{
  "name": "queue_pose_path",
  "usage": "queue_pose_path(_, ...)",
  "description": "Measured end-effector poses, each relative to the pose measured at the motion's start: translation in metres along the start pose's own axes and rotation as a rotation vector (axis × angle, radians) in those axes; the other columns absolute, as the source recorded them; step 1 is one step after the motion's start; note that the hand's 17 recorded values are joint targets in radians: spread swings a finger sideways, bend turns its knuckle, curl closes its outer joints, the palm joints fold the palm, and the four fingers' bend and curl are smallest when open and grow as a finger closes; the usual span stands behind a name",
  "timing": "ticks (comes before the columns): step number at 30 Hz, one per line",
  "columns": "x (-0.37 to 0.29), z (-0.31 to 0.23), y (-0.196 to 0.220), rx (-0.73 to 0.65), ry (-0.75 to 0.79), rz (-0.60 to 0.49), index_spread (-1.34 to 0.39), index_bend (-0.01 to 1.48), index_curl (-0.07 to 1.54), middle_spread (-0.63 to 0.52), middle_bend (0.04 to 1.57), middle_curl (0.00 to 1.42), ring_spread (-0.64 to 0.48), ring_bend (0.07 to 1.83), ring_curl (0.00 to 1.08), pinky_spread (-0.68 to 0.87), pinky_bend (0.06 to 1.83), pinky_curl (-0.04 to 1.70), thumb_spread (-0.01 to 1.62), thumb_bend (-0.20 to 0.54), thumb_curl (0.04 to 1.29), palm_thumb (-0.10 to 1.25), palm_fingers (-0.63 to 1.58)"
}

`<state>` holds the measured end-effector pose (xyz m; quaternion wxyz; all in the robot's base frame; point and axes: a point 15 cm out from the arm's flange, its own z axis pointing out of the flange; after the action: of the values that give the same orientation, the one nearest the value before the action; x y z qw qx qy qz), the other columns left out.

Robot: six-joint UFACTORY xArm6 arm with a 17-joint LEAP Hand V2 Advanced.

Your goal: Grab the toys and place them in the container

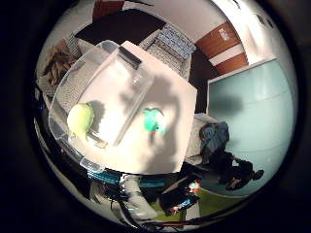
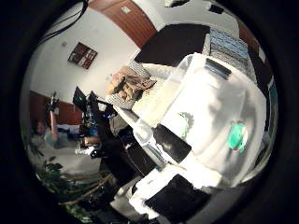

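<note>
A clear plastic container (image 1: 109,76) stands on a white table (image 1: 173,97). A yellow-green round toy (image 1: 81,117) lies inside it, near one corner. A small green toy (image 1: 154,120) lies on the table just beside the container; it also shows in the right thumb side palm view (image 2: 236,136). My right hand (image 2: 174,166) is well above the table and away from both toys. Its white and black fingers (image 2: 164,142) look relaxed, with nothing between them.
A black part (image 1: 130,58) rests on the container's far rim. Beyond the table stand a patterned seat (image 1: 175,41) and a chair with brown things on it (image 2: 131,86). A pale blue-green panel (image 1: 251,97) lies beside the table. Dark equipment (image 1: 222,160) sits below the table's edge.
</note>
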<state>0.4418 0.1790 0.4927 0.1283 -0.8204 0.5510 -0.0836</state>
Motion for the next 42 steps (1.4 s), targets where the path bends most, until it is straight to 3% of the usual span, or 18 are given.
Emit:
queue_pose_path(9, 0.144, -0.011, 0.035, -0.027, 0.095, 0.161, -0.4, 0.16, 0.26, -0.02, 0.29, 0.34, 0.18, 0.53, 0.24, 0.54, 0.61, 0.34, 1.14, -0.021, 0.35, 0.54, 0.21)
queue_pose_path(16, 0.213, 0.049, 0.087, -0.14, 0.104, 0.246, -0.39, 0.16, 0.26, -0.01, 0.27, 0.33, 0.2, 0.49, 0.22, 0.53, 0.61, 0.31, 1.14, -0.021, 0.34, 0.53, 0.19)
queue_pose_path(27, 0.226, 0.148, 0.122, -0.187, 0.093, 0.271, -0.37, 0.16, 0.26, 0.0, 0.25, 0.33, 0.2, 0.48, 0.22, 0.51, 0.63, 0.28, 1.14, -0.021, 0.34, 0.53, 0.19)
queue_pose_path(42, 0.209, 0.242, 0.128, -0.281, 0.045, 0.242, -0.37, 0.16, 0.27, 0.01, 0.22, 0.33, 0.2, 0.43, 0.21, 0.51, 0.63, 0.25, 1.14, -0.021, 0.32, 0.53, 0.16)
